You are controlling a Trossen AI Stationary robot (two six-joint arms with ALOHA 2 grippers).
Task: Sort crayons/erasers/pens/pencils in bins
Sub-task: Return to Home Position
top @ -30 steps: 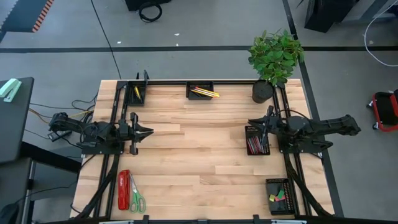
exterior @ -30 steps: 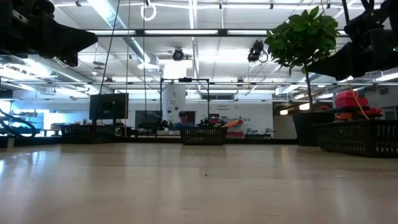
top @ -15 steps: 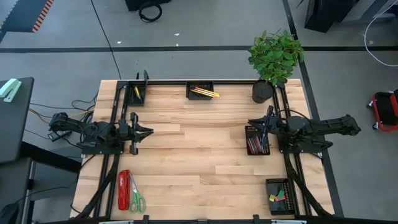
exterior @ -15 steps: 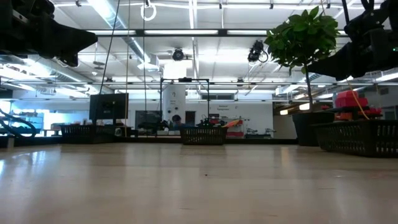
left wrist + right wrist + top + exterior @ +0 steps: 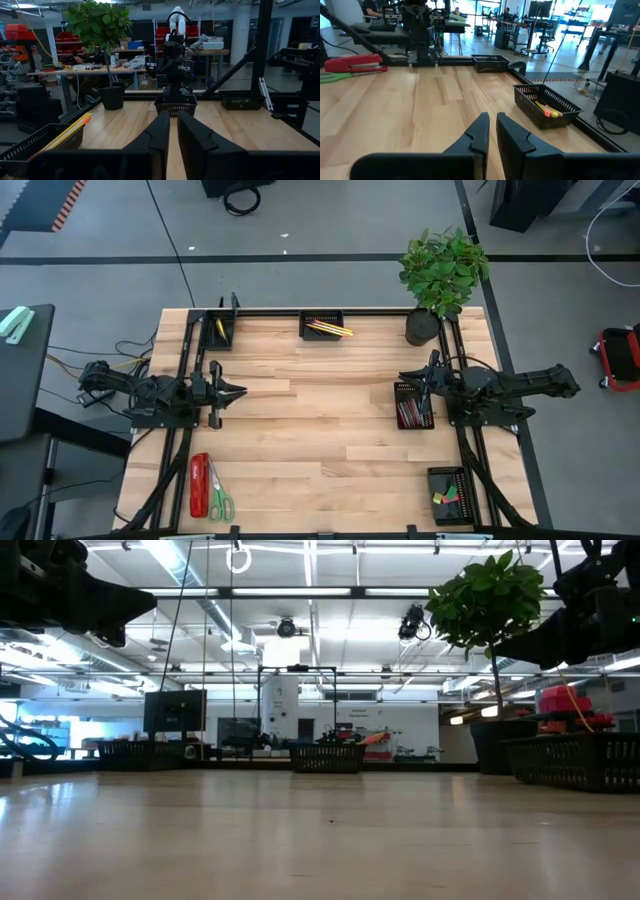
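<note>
We are hovering our left hand [image 5: 238, 391] at the bench's [image 5: 320, 430] left edge, fingers nearly together and holding nothing. Our right hand [image 5: 405, 377], fingers pressed shut and empty, is waiting over the right-edge bin [image 5: 413, 406] of crayons [image 5: 411, 414]. Pencils [image 5: 328, 328] are lying in the far-edge bin [image 5: 322, 325], erasers [image 5: 443, 498] in the near-right-corner bin [image 5: 448, 496].

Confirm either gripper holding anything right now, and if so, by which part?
Nothing is held. The left gripper and right gripper are both shut with nothing between the fingers, hovering over bare table at its left side and over the right-edge bin.
</note>
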